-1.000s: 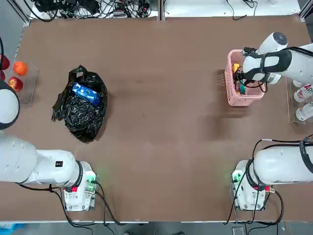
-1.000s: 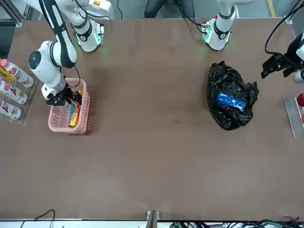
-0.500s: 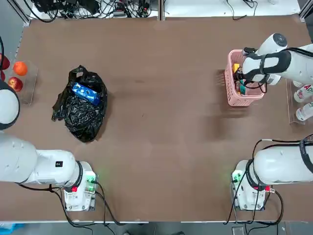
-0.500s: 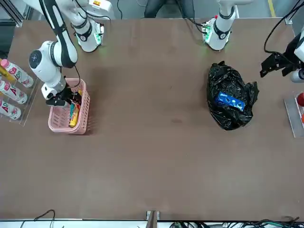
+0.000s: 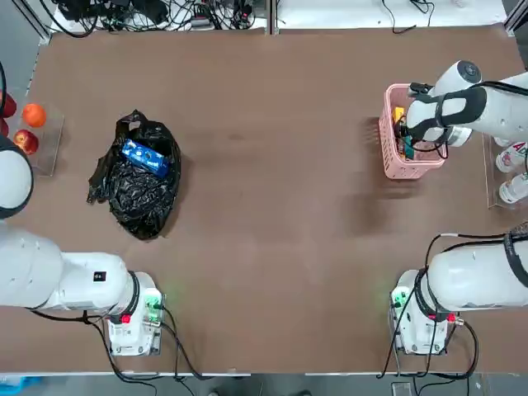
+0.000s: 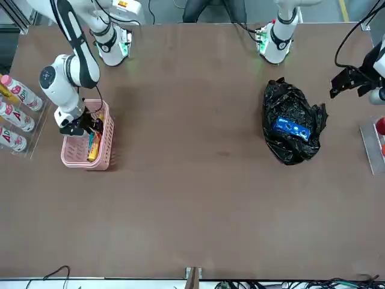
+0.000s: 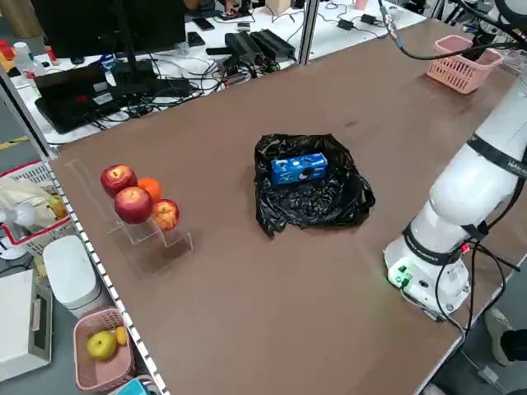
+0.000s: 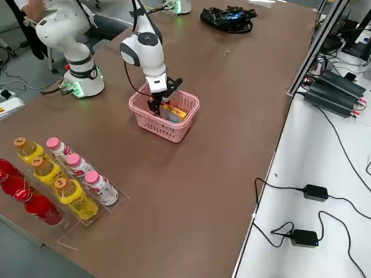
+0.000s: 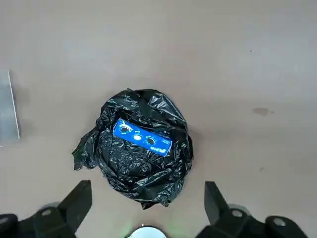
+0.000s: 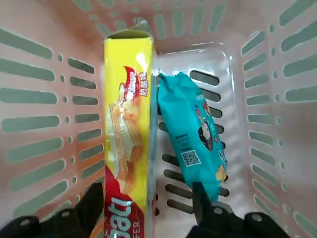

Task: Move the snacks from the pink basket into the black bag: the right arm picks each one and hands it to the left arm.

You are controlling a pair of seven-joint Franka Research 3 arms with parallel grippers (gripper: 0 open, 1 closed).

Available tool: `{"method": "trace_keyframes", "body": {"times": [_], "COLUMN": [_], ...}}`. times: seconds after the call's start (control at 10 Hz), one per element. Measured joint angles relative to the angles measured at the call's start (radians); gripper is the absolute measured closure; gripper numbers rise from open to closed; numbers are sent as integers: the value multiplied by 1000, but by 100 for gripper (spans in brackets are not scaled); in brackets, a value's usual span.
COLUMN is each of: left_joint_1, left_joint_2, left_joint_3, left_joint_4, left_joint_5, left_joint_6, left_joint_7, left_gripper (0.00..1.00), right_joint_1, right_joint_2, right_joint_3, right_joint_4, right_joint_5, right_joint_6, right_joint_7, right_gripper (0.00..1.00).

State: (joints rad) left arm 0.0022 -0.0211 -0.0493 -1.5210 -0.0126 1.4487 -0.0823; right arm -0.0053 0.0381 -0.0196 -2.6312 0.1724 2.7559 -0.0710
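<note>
The pink basket [image 5: 384, 140] stands at the table's right side. My right gripper [image 10: 146, 194] is down inside it, open, its fingers on either side of the near end of a yellow snack packet [image 10: 129, 129] with red marks. A slim teal packet [image 10: 190, 134] lies beside the yellow one. The black bag [image 5: 140, 190] lies at the left of the table with a blue packet [image 5: 145, 157] on top of it. My left gripper [image 9: 147, 198] hangs open high above the bag, holding nothing.
A rack of drink bottles [image 5: 513, 157] stands just right of the basket. Apples and an orange [image 7: 136, 202] sit on a clear stand at the table's left edge. The arm bases [image 5: 132, 318] [image 5: 417, 318] are at the near edge.
My right gripper has shifted slightly inside the basket and its fingers have narrowed a little. The left arm has barely moved.
</note>
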Motion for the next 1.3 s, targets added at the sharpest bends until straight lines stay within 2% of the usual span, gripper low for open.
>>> {"method": "trace_keyframes", "body": {"times": [0.5,0.9,1.1,1.3], "left_joint_1": [0,0,0,0], "left_joint_2": [0,0,0,0], "left_joint_3": [0,0,0,0], "left_joint_4": [0,1,1,1], "left_joint_5": [0,0,0,0], "left_joint_6": [0,-8,-10,-10], "left_joint_7": [0,0,0,0], "left_gripper": [0,0,0,0], "right_joint_1": [2,3,4,5], "right_joint_2": [2,2,2,2], "right_joint_3": [0,0,1,1], "right_joint_4": [0,0,0,0], "right_joint_5": [0,0,1,1], "right_joint_6": [2,2,2,2], "right_joint_7": [0,0,0,0], "right_gripper": [29,44,57,63]}}
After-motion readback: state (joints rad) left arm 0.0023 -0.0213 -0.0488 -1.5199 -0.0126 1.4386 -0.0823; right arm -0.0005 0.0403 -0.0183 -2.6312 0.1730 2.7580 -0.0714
